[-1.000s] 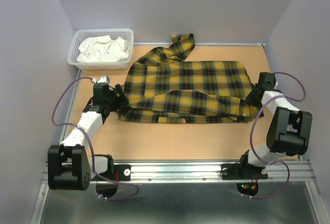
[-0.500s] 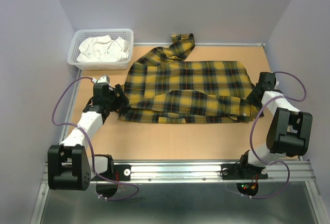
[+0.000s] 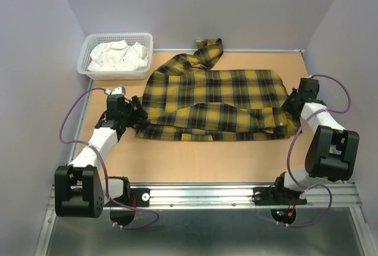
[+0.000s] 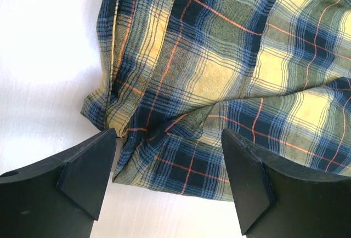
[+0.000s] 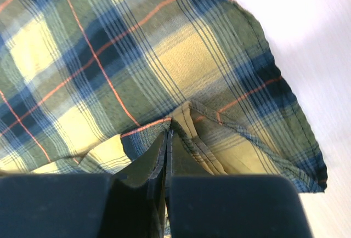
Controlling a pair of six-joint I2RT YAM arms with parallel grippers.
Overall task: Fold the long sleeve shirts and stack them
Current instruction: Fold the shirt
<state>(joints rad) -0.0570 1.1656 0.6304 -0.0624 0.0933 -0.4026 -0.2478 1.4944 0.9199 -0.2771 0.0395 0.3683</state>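
Your large yellow flannel shirt with dark navy plaid and thin red lines point(image 3: 215, 102) lies spread on the tan wooden table point(image 3: 195, 161). Its long axis runs left to right between the two arms, and one sleeve trails toward the far wall. Your right gripper point(image 5: 167, 139) is closed, its jaws pressed together with a ridge of the shirt's right-hand hem pinched at their tips. Your left gripper point(image 4: 167, 156) stands wide, jaws straddling the shirt's near-left corner. The bunched cloth there lies between them and just ahead, not clamped. Each arm sits at its own end of the garment, and the left is the one not yet holding. As I judge it, the next move turns on that. Close the left jaws on the cloth in front of them before you lift, or the right end may rise alone and drag the shirt askew.
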